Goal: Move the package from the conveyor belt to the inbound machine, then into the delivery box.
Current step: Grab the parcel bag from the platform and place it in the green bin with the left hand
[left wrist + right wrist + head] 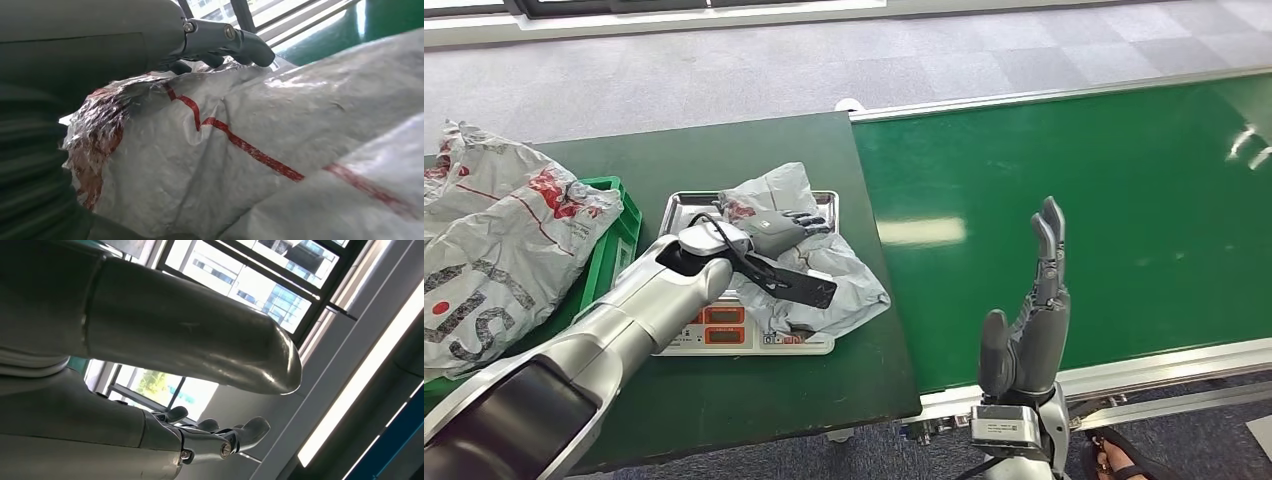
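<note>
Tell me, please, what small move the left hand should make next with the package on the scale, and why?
Probably close the fingers and lift. The left hand lies on top of the grey package, which sits on the scale, and the left wrist view does not show a firm hold. The green box with other packages lies just beside the scale, so a short lift clears the way there. The right hand is raised, holding nothing.

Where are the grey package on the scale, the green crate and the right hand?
grey package (839, 285): head view, on its crumpled right half, clear of the left hand.
green crate (620, 235): head view, on its right rim beside the scale.
right hand (1027, 325): head view, on the palm, fingers raised.
</note>
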Tool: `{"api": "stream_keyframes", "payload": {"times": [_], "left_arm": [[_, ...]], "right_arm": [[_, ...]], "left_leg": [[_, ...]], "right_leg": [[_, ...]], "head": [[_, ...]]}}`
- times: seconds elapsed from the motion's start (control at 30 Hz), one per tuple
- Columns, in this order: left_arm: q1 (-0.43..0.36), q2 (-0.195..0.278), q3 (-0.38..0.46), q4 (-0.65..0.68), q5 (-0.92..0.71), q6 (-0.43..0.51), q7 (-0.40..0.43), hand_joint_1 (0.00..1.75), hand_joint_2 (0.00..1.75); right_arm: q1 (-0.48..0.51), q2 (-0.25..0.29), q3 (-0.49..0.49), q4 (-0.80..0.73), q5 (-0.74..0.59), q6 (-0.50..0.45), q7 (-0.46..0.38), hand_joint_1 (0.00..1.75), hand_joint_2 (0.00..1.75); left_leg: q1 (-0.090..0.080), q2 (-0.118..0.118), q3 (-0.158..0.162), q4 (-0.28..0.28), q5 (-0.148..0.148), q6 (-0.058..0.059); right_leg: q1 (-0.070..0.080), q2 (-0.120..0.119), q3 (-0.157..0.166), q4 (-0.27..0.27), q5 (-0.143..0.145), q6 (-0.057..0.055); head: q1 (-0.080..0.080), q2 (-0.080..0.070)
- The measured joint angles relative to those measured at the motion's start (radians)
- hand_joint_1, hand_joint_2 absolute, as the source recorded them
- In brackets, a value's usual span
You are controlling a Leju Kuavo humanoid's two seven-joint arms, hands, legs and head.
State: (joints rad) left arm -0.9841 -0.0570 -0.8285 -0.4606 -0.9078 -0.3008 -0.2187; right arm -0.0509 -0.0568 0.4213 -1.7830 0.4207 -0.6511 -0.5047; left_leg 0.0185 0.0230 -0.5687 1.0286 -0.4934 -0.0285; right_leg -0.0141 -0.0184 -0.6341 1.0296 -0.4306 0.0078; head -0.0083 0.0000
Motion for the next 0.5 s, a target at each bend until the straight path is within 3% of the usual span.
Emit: {"api": "stream_keyframes", "payload": {"times": [0.07,0.3,0.5], "left_arm": [[-0.003,-0.004,-0.014,0.022,-0.009,0.002,-0.002,1.75,1.75],[-0.006,-0.005,-0.042,0.055,-0.017,0.027,-0.025,1.75,1.75],[-0.006,0.008,-0.046,0.051,-0.025,0.111,-0.035,1.75,1.75]], "right_arm": [[0.000,0.000,0.000,0.000,0.002,-0.001,0.001,0.00,0.00],[0.000,0.000,0.000,0.000,-0.014,0.012,0.002,0.00,0.00],[0.002,0.000,0.000,0.000,-0.024,0.025,0.001,0.00,0.00]], "left_leg": [[0.000,0.000,0.001,0.000,0.000,0.000],[0.000,-0.001,-0.001,-0.001,0.000,0.000],[0.000,-0.001,0.004,-0.001,0.002,-0.001]], "right_leg": [[0.000,0.000,0.001,0.000,0.000,0.000],[0.000,-0.002,0.007,0.000,-0.002,0.001],[0.000,-0.001,0.005,0.000,0.000,-0.001]], "head": [[0.000,0.000],[0.000,0.000],[0.000,0.000]]}}
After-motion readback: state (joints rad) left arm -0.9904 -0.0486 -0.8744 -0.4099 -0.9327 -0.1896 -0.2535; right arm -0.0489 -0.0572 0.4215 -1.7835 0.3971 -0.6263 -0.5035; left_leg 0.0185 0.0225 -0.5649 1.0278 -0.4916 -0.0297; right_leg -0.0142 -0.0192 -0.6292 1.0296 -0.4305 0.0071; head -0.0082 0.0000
